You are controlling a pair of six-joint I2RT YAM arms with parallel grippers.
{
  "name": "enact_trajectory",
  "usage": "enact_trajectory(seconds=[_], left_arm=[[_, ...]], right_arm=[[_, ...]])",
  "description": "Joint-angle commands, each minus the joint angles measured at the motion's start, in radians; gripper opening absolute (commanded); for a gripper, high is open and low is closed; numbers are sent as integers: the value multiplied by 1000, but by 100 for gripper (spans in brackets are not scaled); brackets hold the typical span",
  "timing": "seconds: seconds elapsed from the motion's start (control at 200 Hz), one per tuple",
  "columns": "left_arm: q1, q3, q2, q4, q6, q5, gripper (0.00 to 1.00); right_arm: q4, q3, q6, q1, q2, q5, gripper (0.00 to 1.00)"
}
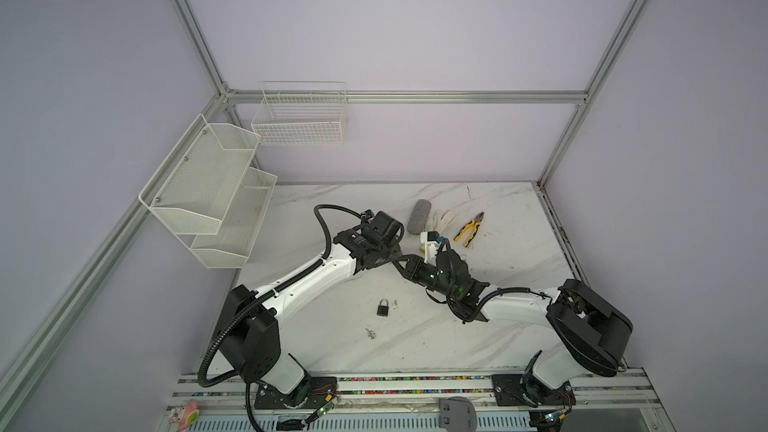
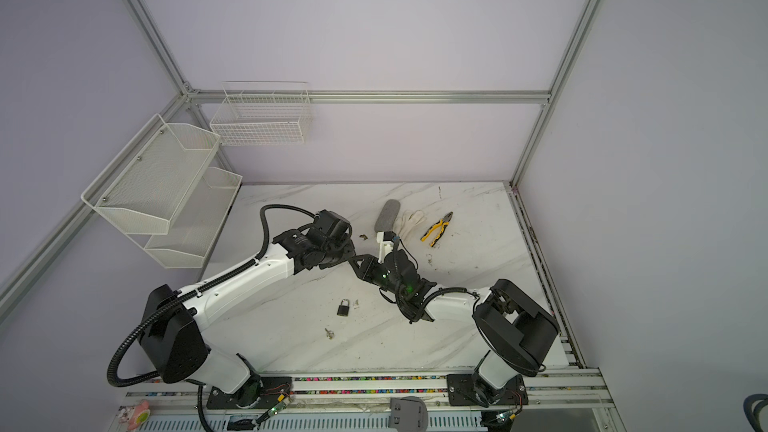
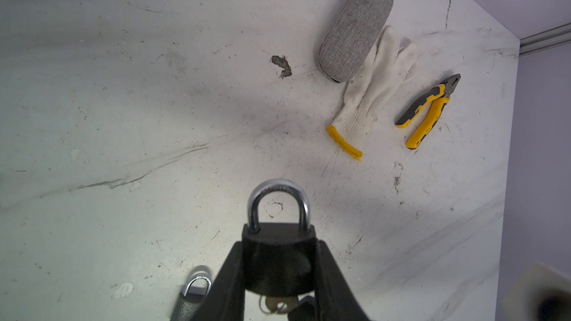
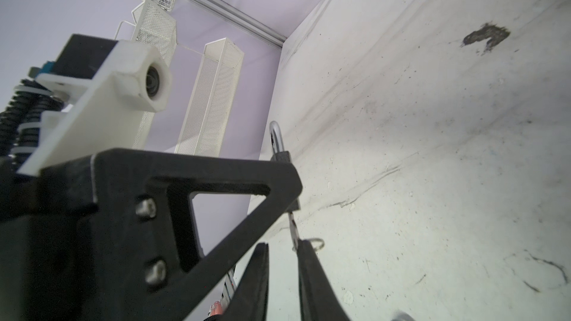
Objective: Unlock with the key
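Risk, key: could slide out of the keyway or sit half-turned, with no firm pinch from the right gripper [image 4: 282, 243] on the key [image 4: 293, 226].
Risk, padlock: could twist in the hold under any turning force, being held only on the smooth sides of the body.
Risk, mix-up: a dropped key could land beside the spare padlock [image 1: 383, 308] and loose key [image 1: 370, 333], both lying nearer on the table [image 1: 498, 326] (hard to sort out afterwards).
Risk, contact: both claws tip to tip at mid-table, so a careless re-grasp could knock the lock askew.
Left claw: left gripper [image 3: 279, 251] pressed together on the padlock [image 3: 278, 236], pinching the body from both sides.
Right claw: slightly spread, key blade lying against one finger [image 4: 309, 273], not squeezed between the two (judged from the right wrist view).
Padlock, place: held clear above the table at about the middle, farther back than the spare padlock, nearer and left of the glove [image 1: 442, 218] and pliers [image 1: 469, 228].
Padlock, look: black body, bright steel shackle [image 3: 278, 193] with both legs down in the body, so likely not sprung yet.
Key, look: small, pale metal, pushed into the underside of the body, ring [image 4: 318, 243] at the head.
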Motion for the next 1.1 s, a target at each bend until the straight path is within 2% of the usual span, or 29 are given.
enact_trajectory(seconds=[0.0,0.43,0.65,1.095], left_arm=[[-3,32,-13,38,-28,10,0],[-4,22,-27,51,-32,20,0],[-3,17,-27,74,-45,54,0],[-3,-19,-62,128,-75,93,0]], right_arm=[[-45,16,-7,-2,-6,40,23],[-51,46,-7,-2,28,66,24],[-1,46,1,-2,54,42,22],[5,49,38,-2,62,0,2]])
